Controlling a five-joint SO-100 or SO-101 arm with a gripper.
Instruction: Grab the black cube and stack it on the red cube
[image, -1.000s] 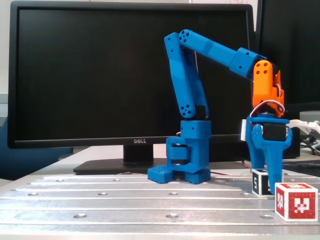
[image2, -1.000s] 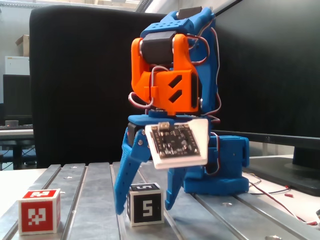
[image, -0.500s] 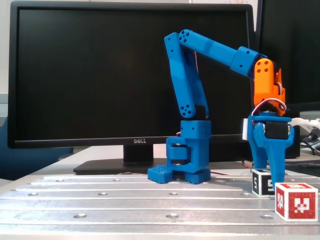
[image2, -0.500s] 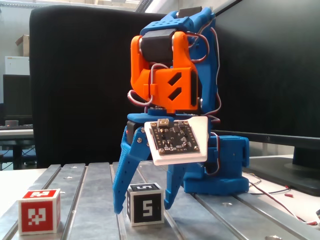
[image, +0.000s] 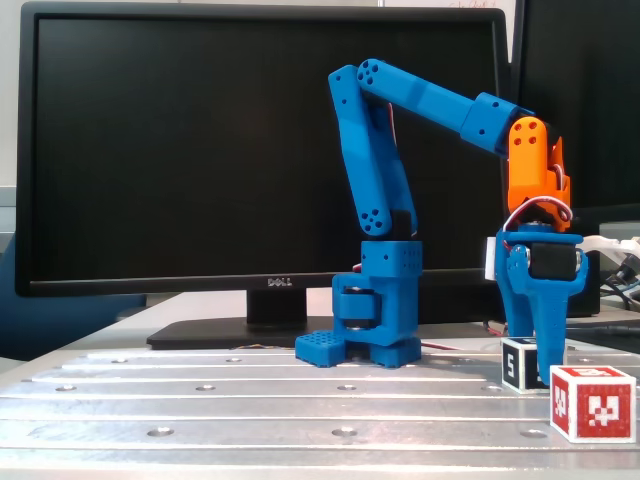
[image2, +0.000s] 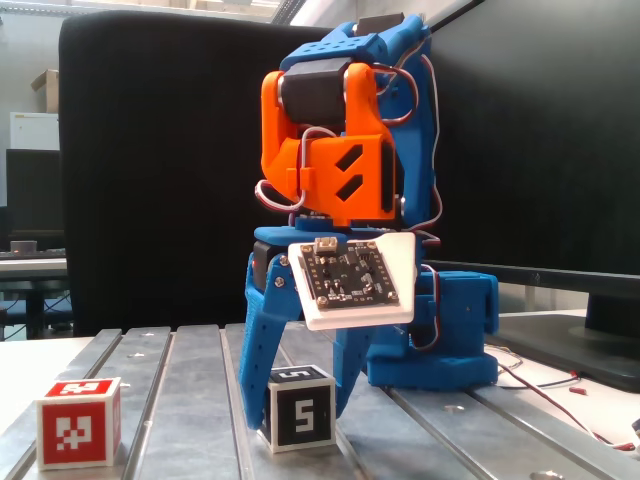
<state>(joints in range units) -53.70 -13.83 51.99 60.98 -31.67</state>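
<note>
Now at grasp stage: gripper (image2: 300, 420) down at table level, straddling the black cube (image2: 300, 408). Seen in a fixed view from the front: one finger (image2: 262, 350) at 9 o'clock of the cube, the other (image2: 352, 375) at 3 o'clock, jaws spread slightly wider than the cube. Cannot confirm pad contact on either side; looks like narrow gaps or a bare touch, so not yet counted as a firm hold. Cube flat on the slatted metal table (image2: 190, 370), upright, numeral "5" face toward the camera, no tilt.

Key relation: cube directly between the fingertips, slightly below the wrist board, no long axis to speak of. Judged next: close only, no lateral correction.

Red cube (image2: 80, 422) on the same table, at 9 o'clock of the black cube in that view, well apart, nothing between. Confirmed in the other fixed view: gripper (image: 535, 350) over black cube (image: 522, 363), red cube (image: 592, 402) at roughly 4 o'clock, nearer the camera, just beside and overlapping in the picture.

Risk, as judgement: off-centre closing may rotate the cube before lift
</note>
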